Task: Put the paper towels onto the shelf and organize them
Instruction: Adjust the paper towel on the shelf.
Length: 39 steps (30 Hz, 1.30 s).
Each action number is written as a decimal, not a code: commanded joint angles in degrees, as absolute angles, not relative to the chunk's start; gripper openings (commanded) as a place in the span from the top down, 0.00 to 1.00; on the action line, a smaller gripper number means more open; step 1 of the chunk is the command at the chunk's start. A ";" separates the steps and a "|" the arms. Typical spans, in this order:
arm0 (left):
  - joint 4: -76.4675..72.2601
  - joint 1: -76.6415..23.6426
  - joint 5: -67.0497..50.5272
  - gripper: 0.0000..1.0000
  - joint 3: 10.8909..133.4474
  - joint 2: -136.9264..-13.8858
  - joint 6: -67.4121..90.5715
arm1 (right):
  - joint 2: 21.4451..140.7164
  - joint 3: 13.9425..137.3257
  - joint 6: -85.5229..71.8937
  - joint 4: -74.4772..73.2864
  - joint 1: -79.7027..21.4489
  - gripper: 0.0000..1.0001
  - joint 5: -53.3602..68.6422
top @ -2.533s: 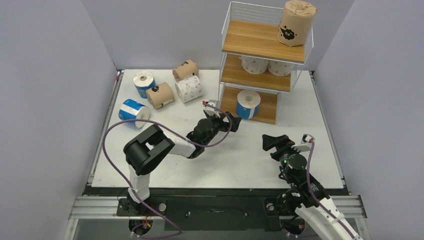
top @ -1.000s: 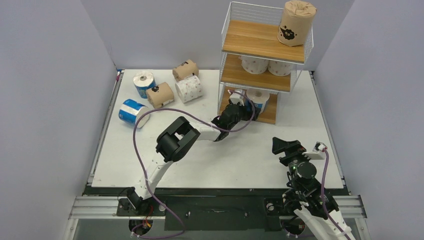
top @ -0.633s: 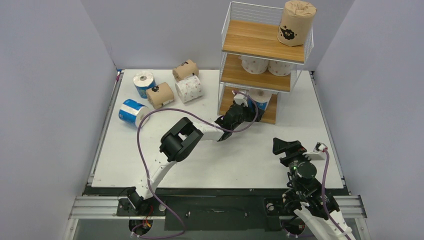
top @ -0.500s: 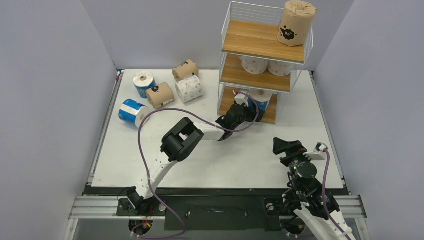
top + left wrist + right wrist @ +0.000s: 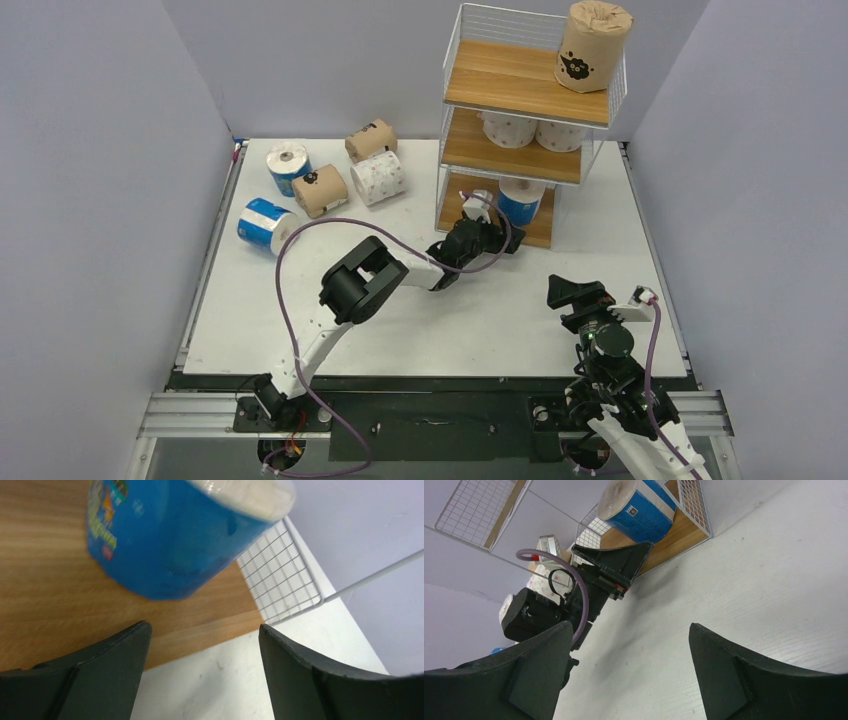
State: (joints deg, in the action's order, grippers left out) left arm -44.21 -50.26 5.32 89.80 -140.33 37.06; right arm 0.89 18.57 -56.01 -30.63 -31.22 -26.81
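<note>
From above: left claw (image 5: 503, 240) at the front of the shelf (image 5: 500, 75), by its bottom board. The blue roll (image 5: 520, 203) stands upright there, just beyond. Five loose rolls (image 5: 320, 190) lie on the table (image 5: 500, 315), far left.

Left wrist: jaws wide, empty, with the roll clear ahead.

Right wrist: right claw (image 5: 624, 650) spread wide, holding nothing.

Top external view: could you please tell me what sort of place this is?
Probably a robot test cell: grey walls enclose a white table, with left arm and right arm bolted at its near edge, and a shelf holding wrapped rolls.
</note>
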 commanded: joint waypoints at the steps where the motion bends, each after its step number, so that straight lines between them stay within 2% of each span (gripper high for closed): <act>1: -52.78 -49.59 7.58 0.22 85.31 -133.88 37.82 | -1.00 20.27 -56.13 -30.65 -31.64 0.19 -28.27; 7: -52.40 -47.79 8.56 0.20 85.21 -133.92 38.46 | -1.92 20.17 -56.58 -30.96 -31.58 0.19 -28.36; 13: -49.69 -47.37 7.93 0.22 90.18 -136.72 38.32 | -2.00 20.08 -56.90 -31.08 -31.64 0.19 -28.66; 29: -42.83 -48.59 5.84 0.43 103.54 -144.28 41.00 | -2.17 20.21 -57.18 -31.63 -31.67 0.19 -28.96; 39: -41.20 -48.94 3.57 0.44 107.11 -146.60 42.13 | -2.11 20.04 -57.42 -31.77 -31.82 0.19 -29.06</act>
State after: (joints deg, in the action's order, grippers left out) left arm -41.30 -48.66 5.63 102.98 -145.10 41.43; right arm 0.64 18.57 -56.97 -31.81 -31.22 -27.70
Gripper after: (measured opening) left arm 0.562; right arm 0.812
